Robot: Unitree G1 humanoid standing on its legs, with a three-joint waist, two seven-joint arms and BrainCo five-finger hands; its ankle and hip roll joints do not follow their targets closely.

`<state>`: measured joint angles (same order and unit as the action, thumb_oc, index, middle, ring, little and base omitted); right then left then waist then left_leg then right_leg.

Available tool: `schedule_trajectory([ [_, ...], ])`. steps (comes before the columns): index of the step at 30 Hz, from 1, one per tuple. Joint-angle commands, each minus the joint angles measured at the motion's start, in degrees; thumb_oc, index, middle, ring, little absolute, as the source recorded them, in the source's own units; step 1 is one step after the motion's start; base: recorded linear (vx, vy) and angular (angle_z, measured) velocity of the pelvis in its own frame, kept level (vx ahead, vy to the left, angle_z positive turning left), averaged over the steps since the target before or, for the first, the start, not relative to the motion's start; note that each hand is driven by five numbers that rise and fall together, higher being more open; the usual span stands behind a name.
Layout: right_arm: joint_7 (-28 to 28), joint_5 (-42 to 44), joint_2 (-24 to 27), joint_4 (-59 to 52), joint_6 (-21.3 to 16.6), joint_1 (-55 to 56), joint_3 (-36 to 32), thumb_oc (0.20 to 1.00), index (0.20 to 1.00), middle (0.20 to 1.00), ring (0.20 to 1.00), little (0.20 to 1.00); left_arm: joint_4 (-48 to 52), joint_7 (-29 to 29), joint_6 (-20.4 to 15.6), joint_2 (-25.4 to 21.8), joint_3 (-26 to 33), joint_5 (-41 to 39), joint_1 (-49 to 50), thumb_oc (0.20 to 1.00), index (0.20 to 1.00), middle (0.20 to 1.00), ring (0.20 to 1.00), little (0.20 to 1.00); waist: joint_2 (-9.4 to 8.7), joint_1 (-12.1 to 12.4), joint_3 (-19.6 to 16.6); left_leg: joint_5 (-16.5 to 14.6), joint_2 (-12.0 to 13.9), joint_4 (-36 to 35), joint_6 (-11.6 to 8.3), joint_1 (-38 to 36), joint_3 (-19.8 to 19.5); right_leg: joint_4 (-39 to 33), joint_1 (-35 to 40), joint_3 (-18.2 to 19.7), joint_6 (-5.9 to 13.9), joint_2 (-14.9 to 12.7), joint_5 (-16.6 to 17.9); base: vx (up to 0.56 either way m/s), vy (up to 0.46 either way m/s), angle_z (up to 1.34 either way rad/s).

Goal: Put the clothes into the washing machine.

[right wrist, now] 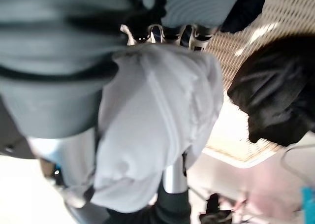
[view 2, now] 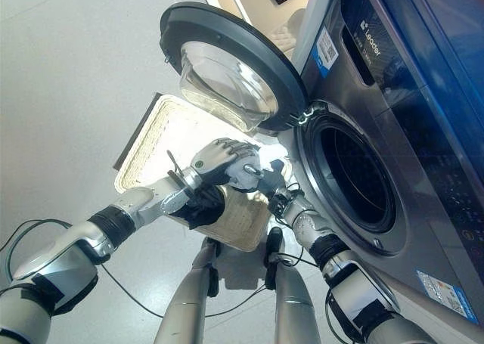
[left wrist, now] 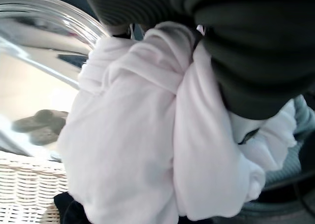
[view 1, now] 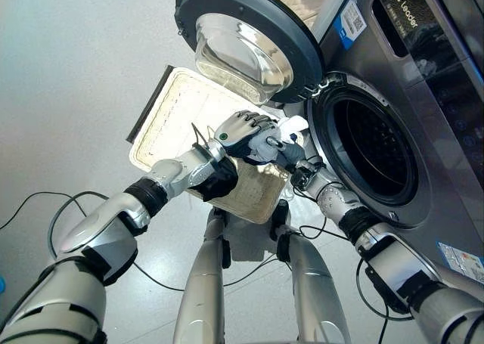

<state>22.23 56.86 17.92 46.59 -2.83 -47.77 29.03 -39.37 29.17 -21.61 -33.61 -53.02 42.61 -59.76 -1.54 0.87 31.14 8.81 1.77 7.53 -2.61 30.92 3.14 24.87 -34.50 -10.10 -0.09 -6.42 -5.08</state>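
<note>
both hands meet just outside the drum mouth: the left hand point(view 1: 240, 128) curls its fingers over a bunched white soft cloth garment point(left wrist: 147, 135), and the right hand point(view 1: 291, 153) reaches for it from the other side. the bundle looks crumpled, limp and light. it is not yet inside the grey front-loading washing machine point(view 1: 423, 125), whose round glass-windowed door point(view 1: 246, 41) stands open. a black garment point(right wrist: 275, 101) lies in the pale woven wicker basket point(view 1: 170, 110) below, so i judge most loading remains

Pale floor point(view 1: 76, 72), wicker basket point(view 1: 174, 110), washing machine point(view 1: 423, 110) on it
</note>
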Motion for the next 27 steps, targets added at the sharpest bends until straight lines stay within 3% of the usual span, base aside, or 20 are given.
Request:
schedule_trajectory([
  [1, 5.92, -1.86, -2.2, -2.06, 1.33, -4.13, 2.66, 1.0, 1.0, 1.0, 1.0, 1.0, 1.35, 1.66, -2.03, 5.93, 1.44, 0.79, -4.79, 0.2, 0.2, 0.2, 0.2, 0.2, 2.23, -0.53, -1.34, -5.59, -4.4, 2.6, -0.56, 0.5, 1.76, -9.03, 0.13, -0.02, 6.92, 0.46, 8.53, 0.0, 0.0, 0.0],
  [10, 7.39, 1.85, -2.42, 0.99, 1.68, -4.35, 1.71, 1.0, 1.0, 1.0, 1.0, 1.0, 1.02, 2.95, -4.89, 6.05, 0.45, 1.8, -5.29, 0.2, 0.2, 0.2, 0.2, 0.2, 2.43, -0.49, -1.34, -5.53, -4.65, 2.68, -0.59, 0.91, 1.26, -8.98, -0.07, -0.03, 6.78, 0.64, 8.36, 0.0, 0.0, 0.0],
  [11, 7.01, 1.75, -2.4, 1.23, 1.57, -4.54, 1.47, 0.896, 0.896, 0.896, 0.896, 0.896, 1.1, 3.1, -5.22, 6.08, 0.29, 2.0, -5.46, 0.2, 0.2, 0.2, 0.2, 0.2, 2.49, -0.54, -1.34, -5.57, -4.61, 2.67, -0.59, 0.96, 1.38, -8.93, -0.21, -0.06, 6.77, 0.61, 8.36, 0.0, 0.0, 0.0],
  [12, 7.11, 2.16, -2.33, 1.47, 1.21, -4.68, 1.36, 0.404, 0.404, 0.404, 0.404, 0.404, 0.92, 3.21, -5.46, 6.12, 0.21, 2.04, -5.6, 0.2, 0.2, 0.2, 0.2, 0.2, 2.53, -0.57, -1.34, -5.56, -4.59, 2.71, -0.57, 1.08, 1.44, -8.87, -0.36, -0.07, 6.75, 0.62, 8.37, 0.0, 0.0, 0.0],
  [13, 7.19, 2.46, -2.29, 1.57, 1.07, -4.74, 1.35, 0.2, 0.2, 0.2, 0.2, 0.2, 0.8, 3.27, -5.55, 6.13, 0.19, 2.06, -5.67, 0.2, 0.2, 0.2, 0.2, 0.2, 2.54, -0.57, -1.34, -5.54, -4.58, 2.72, -0.57, 1.15, 1.47, -8.81, -0.46, -0.07, 6.75, 0.63, 8.37, 0.0, 0.0, 0.0],
  [27, 4.77, 5.9, -2.98, 0.91, -1.79, -4.76, -0.19, 0.2, 0.2, 0.2, 0.2, 0.2, 0.34, 3.66, -5.3, 6.58, -0.33, 2.62, -5.9, 0.2, 0.2, 0.2, 0.2, 0.2, 2.6, -0.92, -1.34, -5.68, -4.62, 2.84, -0.48, 1.5, 1.72, -8.76, -0.99, 0.12, 6.89, 0.7, 8.62, 0.0, 0.0, 0.0],
])
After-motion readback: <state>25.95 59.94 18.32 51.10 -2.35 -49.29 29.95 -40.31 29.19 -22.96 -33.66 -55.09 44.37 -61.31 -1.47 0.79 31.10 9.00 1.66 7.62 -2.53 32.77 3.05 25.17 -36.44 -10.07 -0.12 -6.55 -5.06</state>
